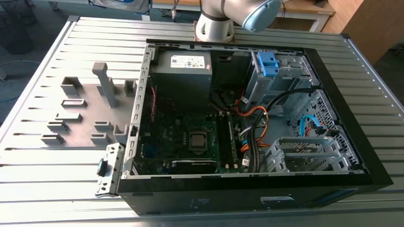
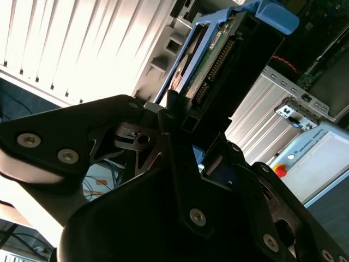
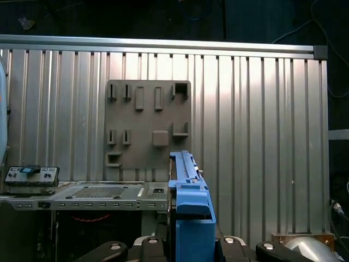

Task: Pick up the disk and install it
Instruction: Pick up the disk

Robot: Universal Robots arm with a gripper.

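The gripper [image 2: 188, 128] pinches the disk [image 2: 232, 57] by one end, its dark fingers [image 2: 174, 117] pressed against the disk's two faces. A blue carrier [image 2: 270, 13] frames the disk, and the green board and connector pins show on one face. In the first wrist view the disk stands edge-on over the table [image 3: 262, 136].

In the exterior view the arm [image 1: 218, 21] rises at the far edge of the table. The open case [image 1: 252, 196] lies just in front of it. Inside, at the far left, a power supply [image 1: 183, 71] bears a white label [image 1: 189, 61]; its print is too small to read. At the far right stands a cage [image 1: 287, 75] with a blue latch [image 1: 268, 64]. Orange and black cables [image 1: 259, 113] run between the cage and the motherboard [image 1: 189, 137]. A grey plate [image 1: 82, 127] lies on the table on the exterior view's left, beside the case.
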